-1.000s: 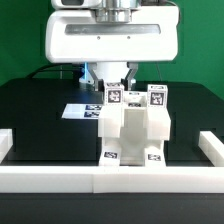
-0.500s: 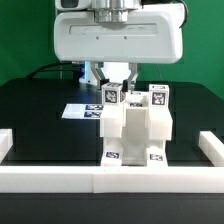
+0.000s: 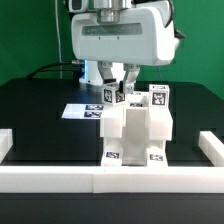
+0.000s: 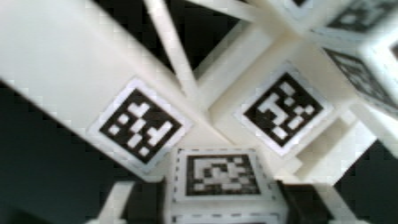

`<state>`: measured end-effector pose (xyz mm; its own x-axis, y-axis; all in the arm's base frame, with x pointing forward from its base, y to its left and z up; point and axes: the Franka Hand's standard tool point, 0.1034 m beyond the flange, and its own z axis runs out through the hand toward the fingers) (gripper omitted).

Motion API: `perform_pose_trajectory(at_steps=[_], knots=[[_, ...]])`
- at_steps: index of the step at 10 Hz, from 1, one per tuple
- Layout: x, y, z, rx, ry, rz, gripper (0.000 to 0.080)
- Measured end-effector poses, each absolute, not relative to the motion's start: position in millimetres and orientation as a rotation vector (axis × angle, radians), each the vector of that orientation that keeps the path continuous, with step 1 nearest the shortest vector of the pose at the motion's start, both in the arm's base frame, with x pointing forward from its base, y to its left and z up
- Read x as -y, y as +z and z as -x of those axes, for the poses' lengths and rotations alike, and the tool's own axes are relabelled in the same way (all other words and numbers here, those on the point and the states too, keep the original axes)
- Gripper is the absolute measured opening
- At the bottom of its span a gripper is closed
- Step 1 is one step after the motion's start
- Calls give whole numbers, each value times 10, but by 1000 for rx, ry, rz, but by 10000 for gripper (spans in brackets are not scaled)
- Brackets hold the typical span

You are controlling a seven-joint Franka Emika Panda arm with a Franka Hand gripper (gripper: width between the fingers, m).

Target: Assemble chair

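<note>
We see the chair [image 3: 138,128] on the black table [image 3: 40,110] against the white border wall [image 3: 110,177]. The pincer [image 3: 118,88] is closed on a tagged chair piece at its top rear, one fingertip showing at its right side. The wrist view shows white chair pieces with clear tags.

Black table [image 3: 35,105] fills most of exterior view. White border wall [image 3: 60,178] runs along near edge, w/ short upright ends at both sides: one at exterior view's left [image 3: 5,142], one at right [image 3: 212,145]. Marker board [image 3: 80,111] lies flat on table toward the back, thin white sheet w/ printed tags, partly hidden. Green backdrop [image 3: 25,35] behind. Dark cable [image 3: 55,68] at back edge, left.
</note>
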<state>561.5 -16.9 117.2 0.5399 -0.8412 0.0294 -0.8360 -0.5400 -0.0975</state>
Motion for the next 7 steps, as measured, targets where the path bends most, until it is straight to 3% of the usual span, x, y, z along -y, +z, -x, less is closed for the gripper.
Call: perform_pose_trajectory(at_steps=[5,6,7], knots=[[139,1173,-5622,-1660,-105,2573,288],[139,1172,-5619,-1636,-103,2589,468],[142,1173,-5620,-1594,-105,2617,586]])
